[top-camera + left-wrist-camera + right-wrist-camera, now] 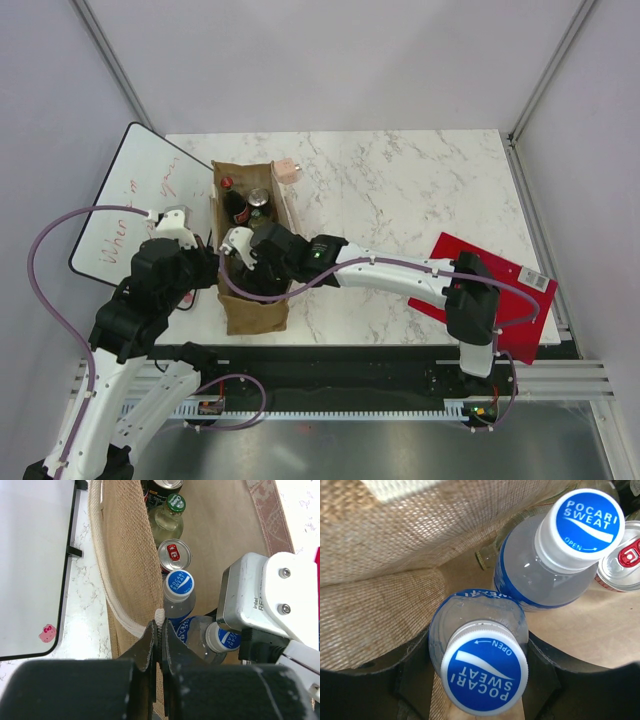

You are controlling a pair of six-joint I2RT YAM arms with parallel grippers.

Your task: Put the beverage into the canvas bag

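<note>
– Beverage location, and what does each hand have?

– My right gripper [480, 650] is down inside the canvas bag [255, 308]. Its jaws are closed against the sides of the beverage [484, 674], which leans toward the bag's wall rather than standing straight. My left gripper [159, 630] is pressed together on the cream handle strap [125, 621], holding that side of the mouth open.

– So how do you finish it cleanly?

– I judge the base should reach the bag floor before I let go. I'd tip the bottle upright into the gap beside the standing bottle [178, 586] and open only slightly. Then I'd lift straight out, so the fingers don't catch the fabric or knock the neighbour into the red-topped can [174, 555]. The left should hold strap tension until the right is clear.

– Anything readable?

– Both blue caps [582, 517] read "POCARI SWEAT", with "OPEN" and an arrow. The wrist camera housing [260, 597] shows "intel". The green cap [175, 502] has white lettering too small for me to read. The whiteboard [120, 215] has red handwriting; I make out "When" and no more.
</note>
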